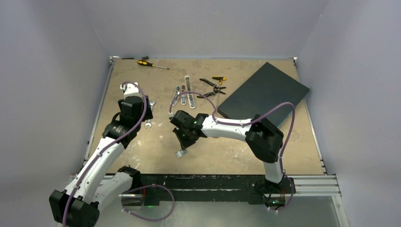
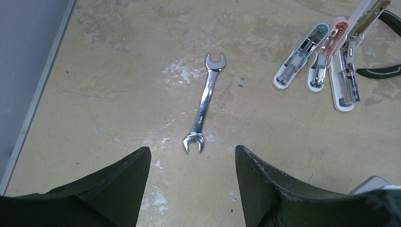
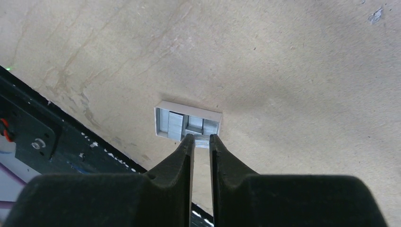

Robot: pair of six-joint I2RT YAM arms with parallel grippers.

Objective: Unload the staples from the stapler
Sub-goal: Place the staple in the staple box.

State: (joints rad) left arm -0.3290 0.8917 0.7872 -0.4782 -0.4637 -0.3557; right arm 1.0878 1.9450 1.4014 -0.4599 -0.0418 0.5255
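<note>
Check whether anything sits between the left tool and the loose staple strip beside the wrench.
Nothing visible covers the staple strip; it lies alone on bare table. The wrench lies flat beside it, not touching, its near head framed by the open left tool, so the approach likely passes over it.

Lighting: even, diffuse, overhead; worktop (image 1: 227,156) moderately bright throughout.
Shadows: soft and faint, spread over the worktop beneath the right tool (image 3: 202,138).
Glare: bright sheen along the wrench (image 2: 203,104).
Focus: tool fingers (image 3: 179,165) nearest the lens slightly soft; overhead view mildly grainy.
</note>
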